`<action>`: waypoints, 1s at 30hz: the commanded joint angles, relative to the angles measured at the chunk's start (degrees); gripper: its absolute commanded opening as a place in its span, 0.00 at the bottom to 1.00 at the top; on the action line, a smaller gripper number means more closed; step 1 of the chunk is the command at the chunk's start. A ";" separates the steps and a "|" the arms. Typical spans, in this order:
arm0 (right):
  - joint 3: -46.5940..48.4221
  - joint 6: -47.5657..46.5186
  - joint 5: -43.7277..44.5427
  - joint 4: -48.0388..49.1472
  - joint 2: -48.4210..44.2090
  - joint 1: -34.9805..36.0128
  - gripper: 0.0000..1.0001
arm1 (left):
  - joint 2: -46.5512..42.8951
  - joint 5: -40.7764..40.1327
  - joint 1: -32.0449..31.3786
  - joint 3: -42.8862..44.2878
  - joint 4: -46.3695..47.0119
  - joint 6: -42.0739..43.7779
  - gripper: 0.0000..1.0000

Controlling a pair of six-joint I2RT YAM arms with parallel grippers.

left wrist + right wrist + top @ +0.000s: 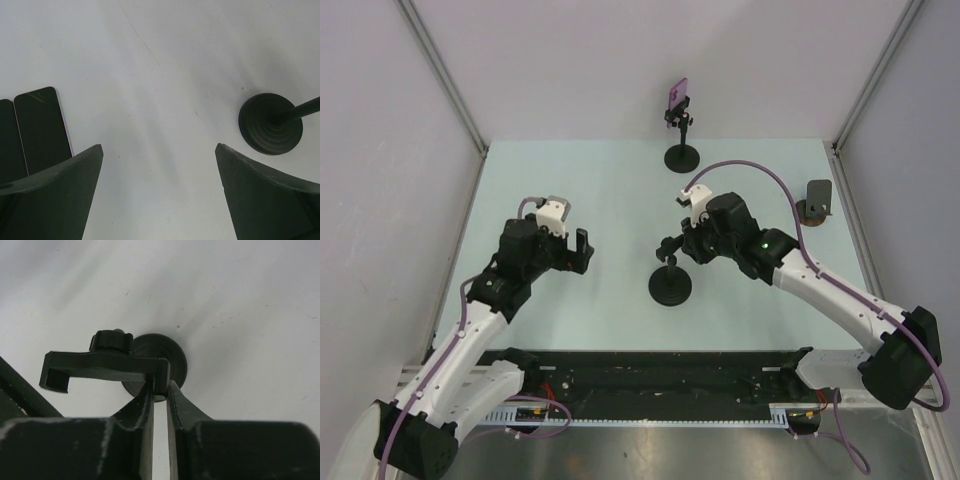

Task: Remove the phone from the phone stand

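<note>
Black clamp (pixel 100 365) of the near stand (pixel 670 287) is empty, the right pincer (pixel 160 390) clenched on it. A phone (pixel 42 127) lies flat on the table (pixel 160 75) near the released left pincer (pixel 159 146), so removal looks done.

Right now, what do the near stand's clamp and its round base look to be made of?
The clamp looks like matte black moulded plastic: crisp edges, ribbed knob, no shine. The round base is black with a dull sheen and stepped concentric rings; coated metal or plastic, the look leaves it open.
</note>
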 commanded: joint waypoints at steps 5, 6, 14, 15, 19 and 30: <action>5.52 -4.35 3.40 0.12 0.26 -2.51 0.00 | -2.51 0.56 -0.67 -2.23 3.75 2.37 1.00; 6.04 -5.49 3.40 0.12 0.17 -3.48 0.00 | -2.68 0.04 -0.75 -2.32 3.75 2.37 1.00; 7.89 -11.91 1.12 5.12 0.52 -22.51 0.00 | -4.26 -3.48 -1.11 -2.76 3.84 4.57 1.00; 7.98 -12.18 -0.02 6.00 0.96 -24.73 0.00 | -4.35 -4.09 -1.19 -2.76 3.84 4.65 1.00; 8.77 -13.49 -7.65 11.18 3.86 -35.99 0.00 | -4.35 -5.84 -1.19 -2.76 3.93 5.01 1.00; 20.11 -16.84 -18.04 8.82 17.30 -52.08 0.00 | -3.03 -7.08 -1.19 -2.67 4.01 5.36 1.00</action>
